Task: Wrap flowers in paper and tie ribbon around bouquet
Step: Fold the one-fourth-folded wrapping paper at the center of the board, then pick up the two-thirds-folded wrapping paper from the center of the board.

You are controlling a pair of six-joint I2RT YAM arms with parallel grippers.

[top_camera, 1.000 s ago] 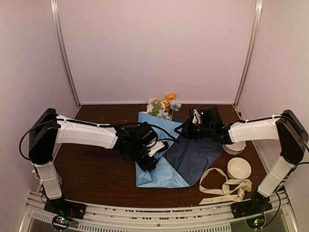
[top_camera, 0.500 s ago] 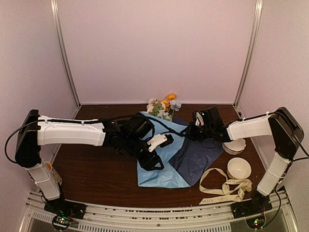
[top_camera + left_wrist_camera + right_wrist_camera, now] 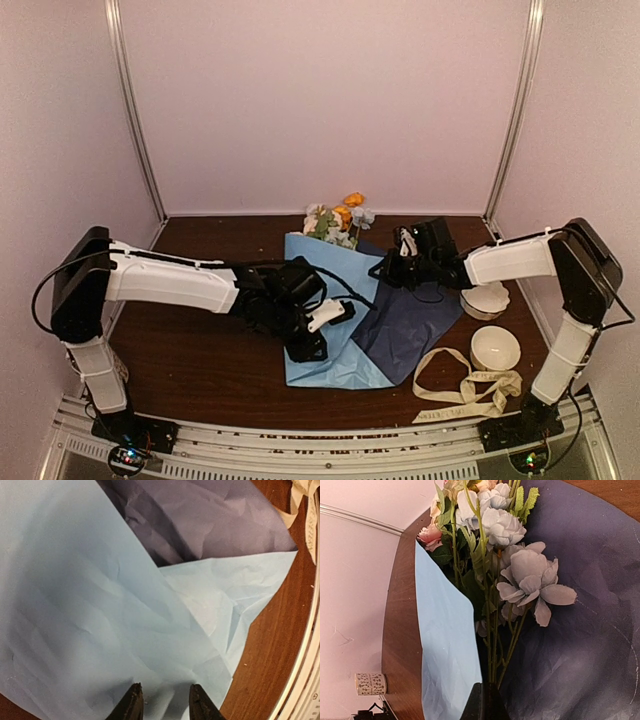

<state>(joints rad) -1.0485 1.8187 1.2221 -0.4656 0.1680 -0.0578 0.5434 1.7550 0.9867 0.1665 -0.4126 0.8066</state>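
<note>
The paper lies in the middle of the table, a pale blue flap (image 3: 318, 300) folded over beside a darker blue area (image 3: 405, 325). My left gripper (image 3: 322, 332) hovers over the pale flap (image 3: 100, 605), jaws open, with nothing between the fingertips (image 3: 133, 700). The flowers (image 3: 340, 220) lie with their blooms at the paper's far edge. My right gripper (image 3: 385, 268) is shut on the pale flap's edge, with pale blue blooms (image 3: 530, 580) in front of it. The cream ribbon (image 3: 465, 388) lies loose at the front right.
Two white bowls (image 3: 495, 347) (image 3: 486, 298) stand at the right, close to the right arm. A small patterned mug (image 3: 370, 683) sits far off by the wall. The table's metal front rail (image 3: 305, 670) runs just past the paper's near corner.
My left gripper was shut a second ago and now stands open over the pale flap. The right gripper has stayed shut on the flap's edge.
</note>
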